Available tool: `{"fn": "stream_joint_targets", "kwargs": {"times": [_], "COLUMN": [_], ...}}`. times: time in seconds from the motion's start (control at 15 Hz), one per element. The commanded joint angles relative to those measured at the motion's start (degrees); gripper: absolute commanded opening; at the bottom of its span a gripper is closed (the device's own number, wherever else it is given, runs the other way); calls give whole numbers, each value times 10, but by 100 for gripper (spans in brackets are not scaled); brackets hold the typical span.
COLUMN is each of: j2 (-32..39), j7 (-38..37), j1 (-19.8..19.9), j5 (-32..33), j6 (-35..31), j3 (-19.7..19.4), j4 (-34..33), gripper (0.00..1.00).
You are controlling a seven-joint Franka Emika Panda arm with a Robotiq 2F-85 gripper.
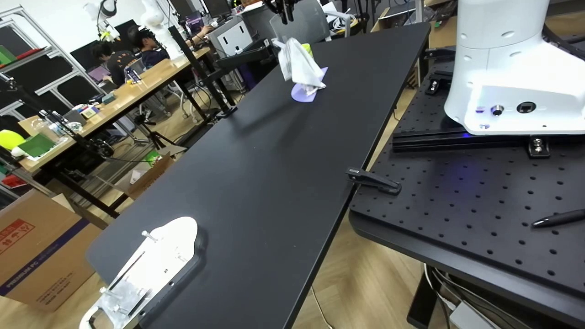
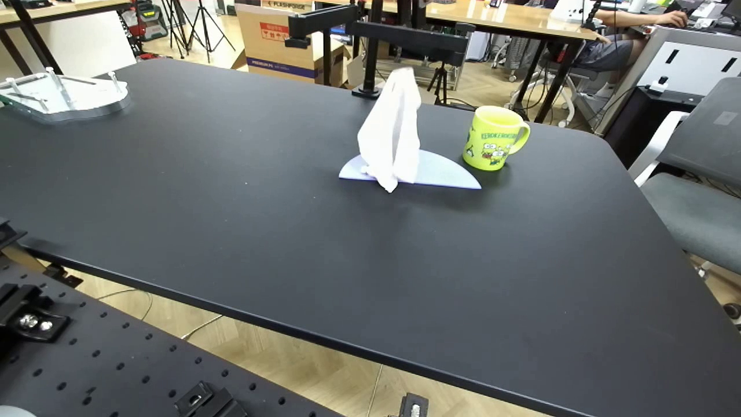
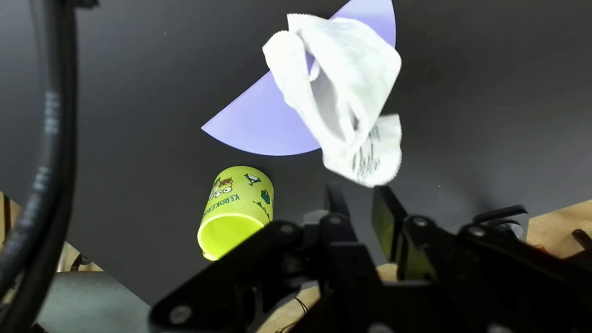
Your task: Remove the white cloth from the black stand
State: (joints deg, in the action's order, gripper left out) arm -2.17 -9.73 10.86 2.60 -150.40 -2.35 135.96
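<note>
The white cloth (image 1: 299,66) rises in a tall, wrinkled, tent-like shape over a purple half-round sheet (image 1: 303,94). It shows in both exterior views (image 2: 391,133); what holds it up cannot be told. The black stand (image 2: 414,41) is at the table's far edge, its arm behind and above the cloth there. In an exterior view the arm's end (image 1: 249,55) appears close beside the cloth's top; contact cannot be told. My gripper (image 3: 358,196) is open and empty, the cloth (image 3: 351,69) just beyond its fingertips. Above the cloth, the gripper (image 1: 287,18) shows at the top edge.
A yellow-green mug (image 2: 492,139) stands beside the purple sheet, also left of my fingers in the wrist view (image 3: 240,199). A white board with metal posts (image 1: 155,260) lies at the other end of the black table (image 1: 256,183). A grey chair (image 2: 706,162) is beside the table.
</note>
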Motion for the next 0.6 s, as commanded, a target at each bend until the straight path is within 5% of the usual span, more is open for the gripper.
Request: {"fn": "stream_joint_targets", "kwargs": {"times": [0.0, 0.4, 0.53], "j2": [11, -41, -64], "j7": [16, -72, -129], "j1": [-17, -27, -26], "j5": [-5, 82, 123], "j6": [28, 69, 103], "j3": [-17, -9, -1], "j4": [-28, -15, -12], "gripper": [55, 95, 100]}}
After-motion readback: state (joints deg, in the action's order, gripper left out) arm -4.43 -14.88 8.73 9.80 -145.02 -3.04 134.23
